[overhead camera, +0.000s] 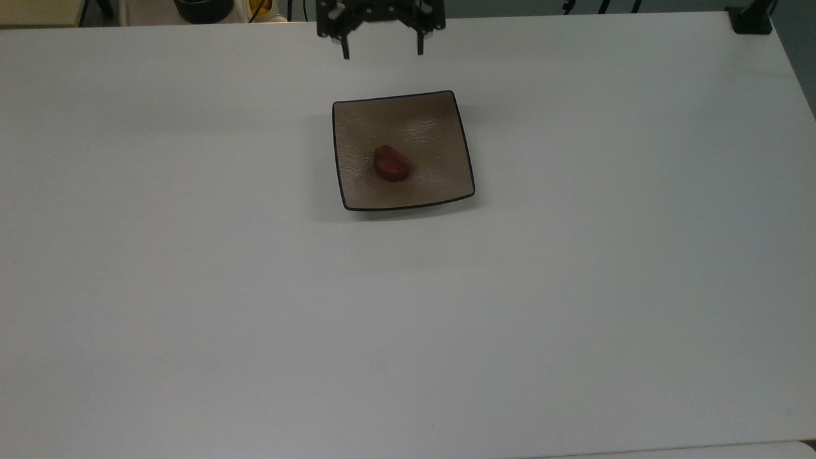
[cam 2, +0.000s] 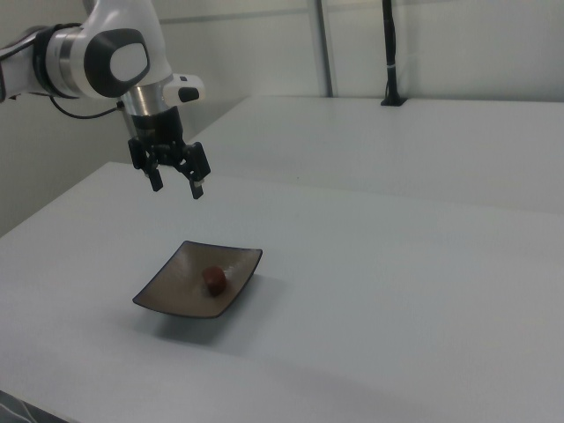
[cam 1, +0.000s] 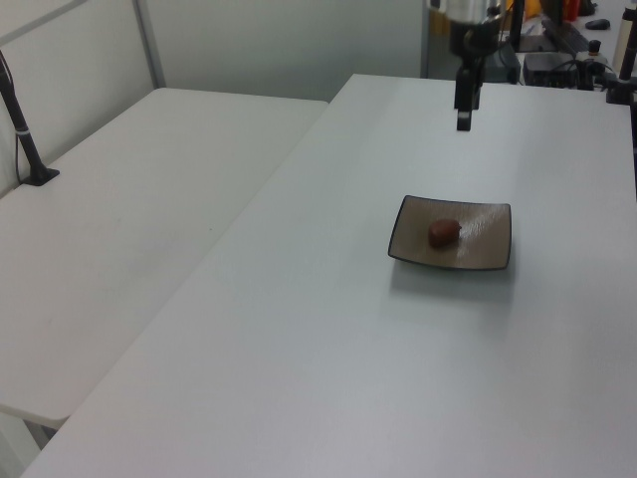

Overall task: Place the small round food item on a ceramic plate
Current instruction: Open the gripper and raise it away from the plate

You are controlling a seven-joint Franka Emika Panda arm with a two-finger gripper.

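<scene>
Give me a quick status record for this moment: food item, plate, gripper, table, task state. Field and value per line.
food item: small round food item, dark red-brown, lying near the middle of the plate
plate: ceramic plate, square, brown, dark rim, flat on the table
gripper: gripper open, holding nothing, raised above the table beyond the plate's far edge in the top view
table: white table, plate is the one thing standing on it
task state: item on plate, released; looks done

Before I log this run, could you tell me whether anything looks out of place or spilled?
Nothing stands out. The small round food item sits near the middle of the ceramic plate, which lies flat on the table. The gripper hangs above, jaws open and empty.
</scene>
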